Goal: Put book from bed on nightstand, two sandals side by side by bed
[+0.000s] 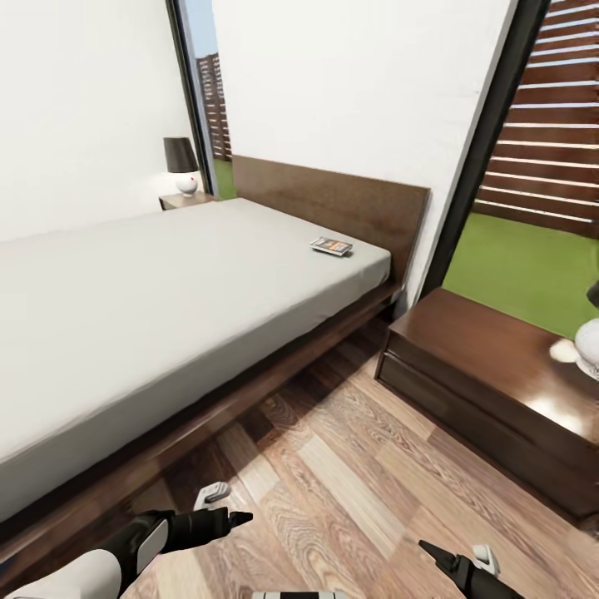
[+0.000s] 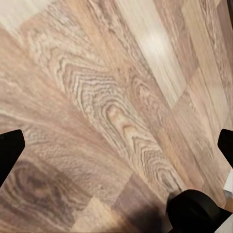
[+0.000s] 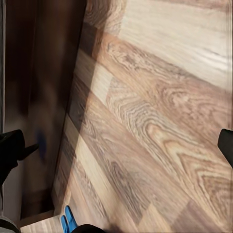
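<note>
Bedroom, white walls, wood-plank floor (image 1: pixel 349 474). Bed (image 1: pixel 150 308): large, low, dark brown frame and headboard, plain grey-beige mattress; taken here as the landmark. Nightstand (image 1: pixel 491 374): glossy dark reddish-brown, just beside the bed at its headboard end on the near side, with the base of a white lamp (image 1: pixel 589 345) on its top at the picture's edge. Second nightstand (image 1: pixel 185 200): beyond the bed on its far side, against the wall, carrying a small lamp with a dark shade (image 1: pixel 180 165). Tall dark-framed windows either side of the headboard give onto lawn and a slatted brown fence. Book (image 1: pixel 332 246): small, thin, pale cover with an orange band, lying flat on the mattress close to the headboard and near the mattress edge that faces the near nightstand. Sandal (image 3: pixel 68 219): bright blue, partly seen on the floor beside the bed frame in the right wrist view. Left tool (image 1: pixel 226 506): over bare floor in front of the bed, fingers spread wide, holding nothing. Right tool (image 1: pixel 459 559): likewise low over the floor, fingers wide apart, empty.
</note>
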